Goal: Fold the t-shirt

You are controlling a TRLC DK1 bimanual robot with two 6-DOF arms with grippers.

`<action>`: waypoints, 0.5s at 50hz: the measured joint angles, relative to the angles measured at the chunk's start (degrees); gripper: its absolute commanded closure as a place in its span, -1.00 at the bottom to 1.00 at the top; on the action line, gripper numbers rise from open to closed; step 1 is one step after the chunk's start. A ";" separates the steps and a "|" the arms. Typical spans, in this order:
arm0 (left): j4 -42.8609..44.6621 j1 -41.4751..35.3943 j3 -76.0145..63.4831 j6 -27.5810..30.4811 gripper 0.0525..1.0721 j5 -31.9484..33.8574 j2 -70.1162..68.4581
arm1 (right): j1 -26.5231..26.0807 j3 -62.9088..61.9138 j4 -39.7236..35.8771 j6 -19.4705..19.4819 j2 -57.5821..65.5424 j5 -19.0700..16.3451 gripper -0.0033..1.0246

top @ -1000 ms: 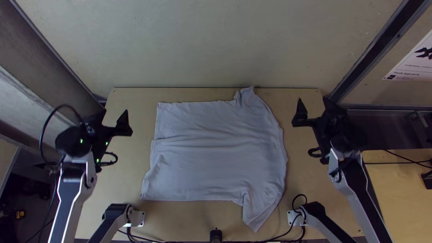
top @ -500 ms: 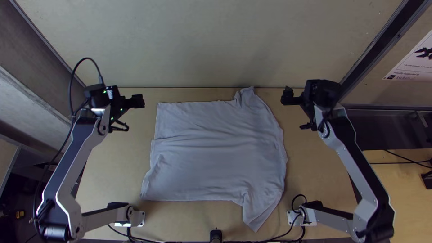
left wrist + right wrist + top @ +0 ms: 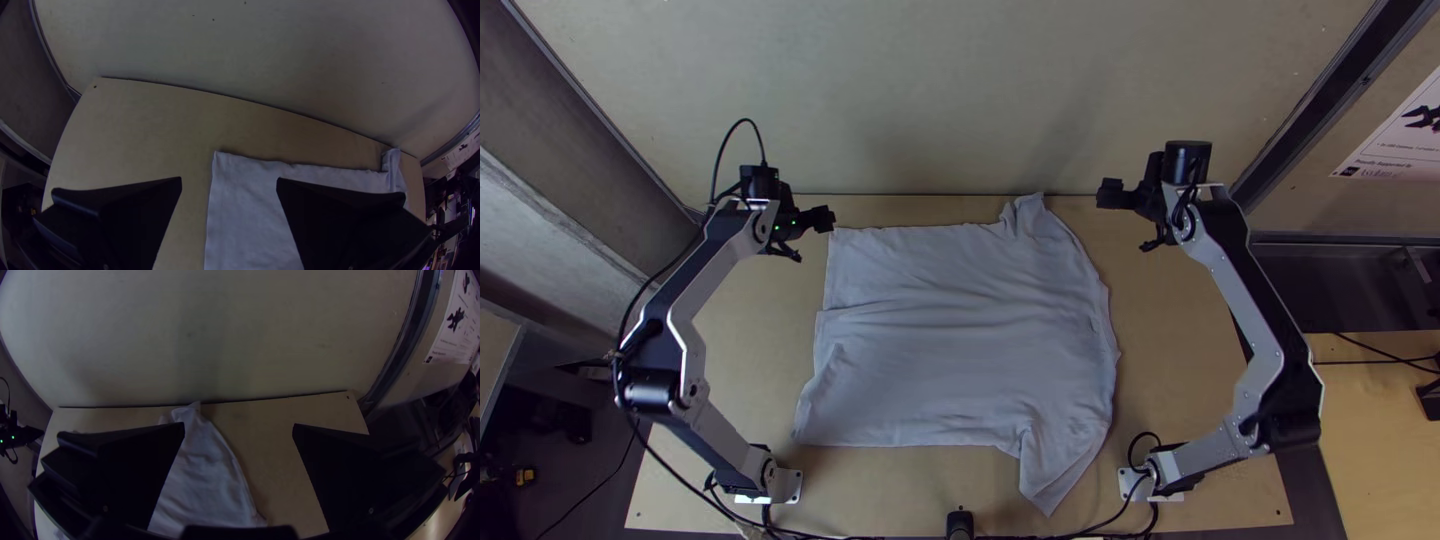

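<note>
In the top view the pale grey t-shirt [image 3: 960, 340] lies spread on the table, with a sleeve sticking out at the lower right and a narrow bunched part at the upper right. My left gripper [image 3: 825, 218] is over the shirt's upper left corner. To the right of the bunched part, above the table's far edge, is my right gripper [image 3: 1105, 193]. In the left wrist view the left gripper [image 3: 229, 185] stands open, the shirt's corner [image 3: 240, 175] beyond its gap. The right gripper [image 3: 239, 430] is also open, near the shirt [image 3: 205, 480].
The wooden table [image 3: 1180, 400] ends at a pale wall [image 3: 930, 90] along its far side. Black cables [image 3: 830, 536] and a small black device [image 3: 960, 523] lie at the near edge. A printed sheet [image 3: 1400, 135] hangs at the right.
Both arms have extended up the picture toward the far edge, and both grippers have come inward, the left one more so. The shirt has not moved.
</note>
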 measured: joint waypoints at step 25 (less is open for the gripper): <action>-7.26 -0.28 17.77 0.83 -0.68 -4.00 20.31 | -1.16 13.07 -0.61 2.27 15.10 -1.68 -0.93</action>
